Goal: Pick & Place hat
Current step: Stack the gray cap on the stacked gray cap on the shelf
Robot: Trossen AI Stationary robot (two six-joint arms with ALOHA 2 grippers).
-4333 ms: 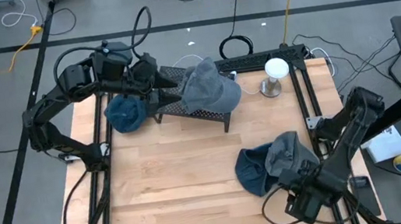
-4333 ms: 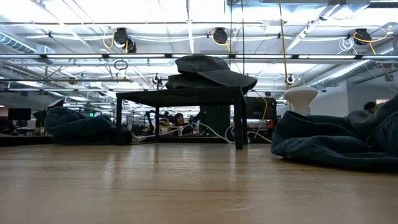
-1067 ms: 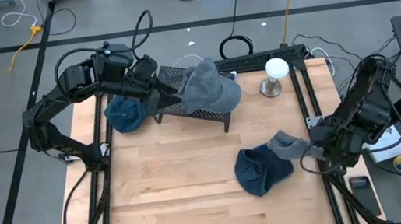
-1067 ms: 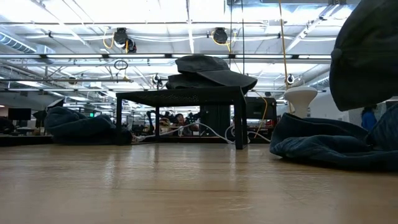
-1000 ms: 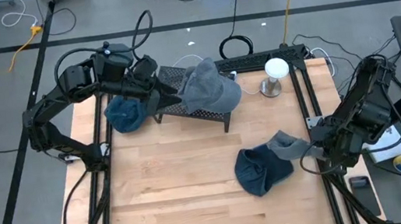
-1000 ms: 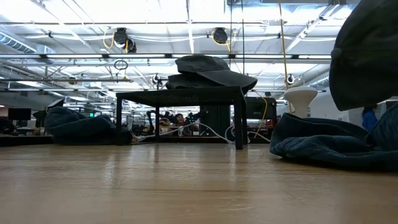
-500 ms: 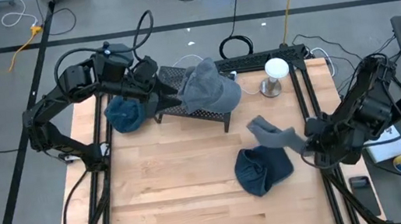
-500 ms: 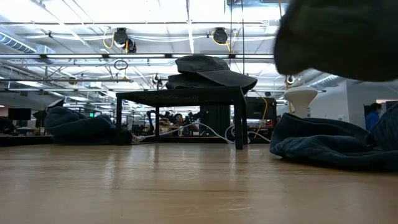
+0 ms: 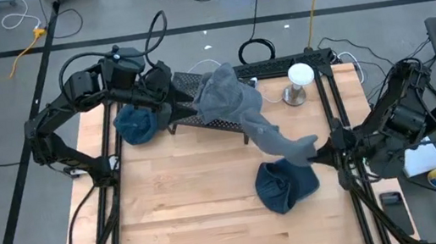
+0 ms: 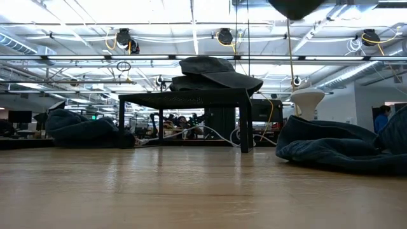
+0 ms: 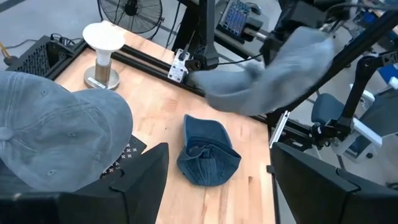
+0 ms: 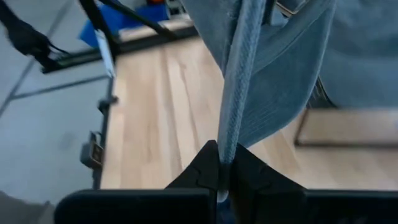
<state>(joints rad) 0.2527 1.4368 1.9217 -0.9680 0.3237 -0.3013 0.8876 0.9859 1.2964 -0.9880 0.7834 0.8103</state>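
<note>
A grey hat [image 9: 276, 138] hangs in the air over the table's middle right, with my right gripper [image 9: 323, 155] shut on it; only its underside [image 10: 296, 6] shows at the low view's top. Another grey hat [image 9: 220, 90] rests on the black rack [image 9: 192, 117] at the back. A blue hat [image 9: 285, 185] lies crumpled on the table under the lifted one. A second blue hat [image 9: 136, 123] lies left of the rack. My left gripper [image 9: 174, 102] stands open at the rack's left end, beside the grey hat [image 11: 56, 134] there. My right gripper pinches an edge of the grey hat [image 12: 231, 134] between its two fingertips [image 12: 205, 165]. The fingers slant down from the table's right side. The hat is lifted clear of the table and reaches away from the fingers toward the rack.
A white stand [image 9: 299, 79] is at the back right, beside the rack. Black frame rails [image 9: 330, 98] run along the table's edges. Bare wood [image 9: 187, 203] lies toward the near left.
My right gripper has gone up and toward the table's far side, carrying the grey hat. The hat has risen from beside the blue hat and now stretches out toward the rack; in the low view it has climbed almost out of the picture.
</note>
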